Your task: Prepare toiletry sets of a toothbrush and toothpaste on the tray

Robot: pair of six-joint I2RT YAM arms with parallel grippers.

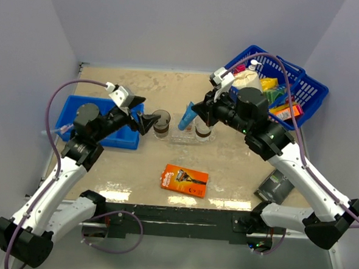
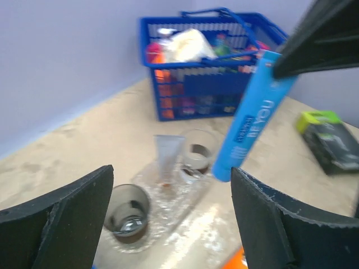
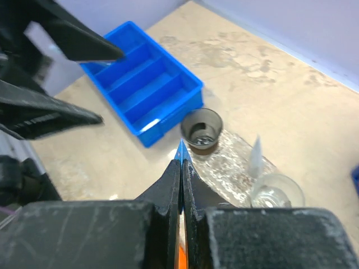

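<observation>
My right gripper (image 1: 196, 111) is shut on a blue toothpaste (image 1: 186, 119) tube, which hangs tilted above the clear tray (image 1: 180, 138). The tube's tip (image 3: 182, 150) pokes out past the shut fingers in the right wrist view. On the tray stand a brownish cup (image 2: 128, 216), a second cup (image 2: 199, 152) and, between them, a pale flat tube (image 2: 167, 158), upright. My left gripper (image 2: 174, 224) is open and empty, just left of the brownish cup (image 1: 161, 122). No toothbrush shows.
A blue compartment bin (image 1: 101, 125) lies at the left under the left arm. At the back right stands a blue wire basket (image 1: 292, 86) full of items. An orange razor pack (image 1: 184, 179) lies near the front edge, with a black-and-green pack (image 1: 275, 186) at the right.
</observation>
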